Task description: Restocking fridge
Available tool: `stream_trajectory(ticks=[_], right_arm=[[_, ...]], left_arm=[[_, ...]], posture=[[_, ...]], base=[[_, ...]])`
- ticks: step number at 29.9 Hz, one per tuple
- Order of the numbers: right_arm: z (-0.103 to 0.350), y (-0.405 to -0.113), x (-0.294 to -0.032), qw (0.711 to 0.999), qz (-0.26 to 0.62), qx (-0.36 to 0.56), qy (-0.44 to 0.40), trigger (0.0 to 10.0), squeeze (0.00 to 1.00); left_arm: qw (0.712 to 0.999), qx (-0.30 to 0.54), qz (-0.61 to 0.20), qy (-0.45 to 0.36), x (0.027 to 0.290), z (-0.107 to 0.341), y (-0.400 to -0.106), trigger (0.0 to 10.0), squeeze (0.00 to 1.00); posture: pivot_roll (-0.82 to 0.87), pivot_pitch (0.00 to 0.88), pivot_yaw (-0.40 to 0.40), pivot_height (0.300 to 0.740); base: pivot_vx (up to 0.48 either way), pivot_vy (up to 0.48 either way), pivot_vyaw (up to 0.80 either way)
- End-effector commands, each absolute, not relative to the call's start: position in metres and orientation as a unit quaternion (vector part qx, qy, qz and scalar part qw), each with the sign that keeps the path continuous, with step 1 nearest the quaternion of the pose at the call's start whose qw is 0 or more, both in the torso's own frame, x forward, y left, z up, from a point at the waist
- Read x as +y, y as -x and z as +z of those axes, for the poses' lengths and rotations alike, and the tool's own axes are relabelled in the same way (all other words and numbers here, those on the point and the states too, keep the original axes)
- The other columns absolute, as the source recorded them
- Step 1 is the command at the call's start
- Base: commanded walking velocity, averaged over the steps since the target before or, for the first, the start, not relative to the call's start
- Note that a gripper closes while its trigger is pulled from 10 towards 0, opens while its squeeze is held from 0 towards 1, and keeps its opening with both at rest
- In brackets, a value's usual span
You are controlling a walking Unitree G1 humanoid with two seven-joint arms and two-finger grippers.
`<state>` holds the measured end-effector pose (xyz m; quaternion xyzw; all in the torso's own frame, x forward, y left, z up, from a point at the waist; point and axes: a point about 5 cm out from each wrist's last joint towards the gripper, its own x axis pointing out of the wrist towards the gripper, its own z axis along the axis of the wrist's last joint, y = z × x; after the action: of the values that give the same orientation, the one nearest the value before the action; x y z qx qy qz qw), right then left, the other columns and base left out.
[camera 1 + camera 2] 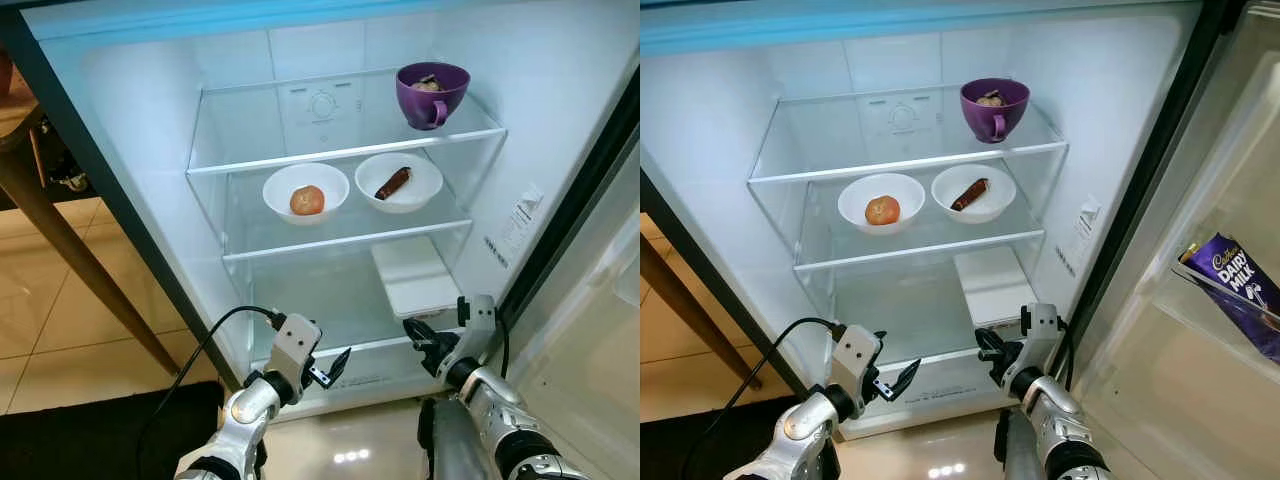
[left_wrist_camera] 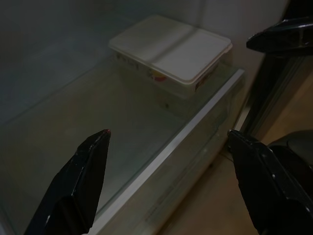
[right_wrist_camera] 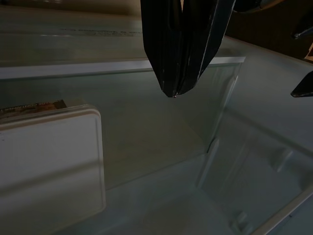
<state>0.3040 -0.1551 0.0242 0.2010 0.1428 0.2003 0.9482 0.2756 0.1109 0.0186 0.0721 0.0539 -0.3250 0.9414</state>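
The fridge stands open in front of me. On its lowest glass shelf (image 1: 300,300) lies a white lidded container (image 1: 415,275), at the right side. My left gripper (image 1: 330,365) is open and empty, low at the shelf's front edge and left of the container (image 2: 171,51). My right gripper (image 1: 415,335) hovers just in front of the container (image 3: 44,166), its fingers (image 3: 173,73) pressed shut on nothing. Higher up, a purple cup (image 1: 432,92) sits on the top shelf. Two white bowls rest on the middle shelf, one (image 1: 305,190) holding a round orange-brown item and one (image 1: 398,180) a brown stick-shaped item.
The open fridge door is at the right, with a purple Dairy Milk bar (image 1: 1240,290) in its shelf. A wooden table leg (image 1: 60,250) slants at the left over a tiled floor. A black mat (image 1: 80,430) lies at the lower left.
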Motion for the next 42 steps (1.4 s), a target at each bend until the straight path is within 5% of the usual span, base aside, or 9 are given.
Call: stream_trajectory(ticks=[1,30,42], right_arm=[[0.020,-0.301,-0.153,0.946,0.199,0.147,-0.208,10.0,0.00],[0.024,-0.304,-0.157,0.949,0.198,0.142,-0.202,10.0,0.00],[0.021,-0.304,-0.158,0.949,0.184,0.153,-0.205,10.0,0.00]], left_arm=[[0.939,0.056,-0.332,-0.074,0.107,0.017,-0.273,10.0,0.00],[0.934,0.054,-0.348,-0.067,0.094,0.014,-0.269,10.0,0.00],[0.933,0.085,-0.342,-0.072,0.094,0.007,-0.267,10.0,0.00]], posture=[[0.00,0.053,0.029,0.491],[-0.01,0.048,0.010,0.605],[-0.01,0.048,0.009,0.605]], base=[[0.000,0.000,0.00],[0.000,0.000,0.00],[0.000,0.000,0.00]])
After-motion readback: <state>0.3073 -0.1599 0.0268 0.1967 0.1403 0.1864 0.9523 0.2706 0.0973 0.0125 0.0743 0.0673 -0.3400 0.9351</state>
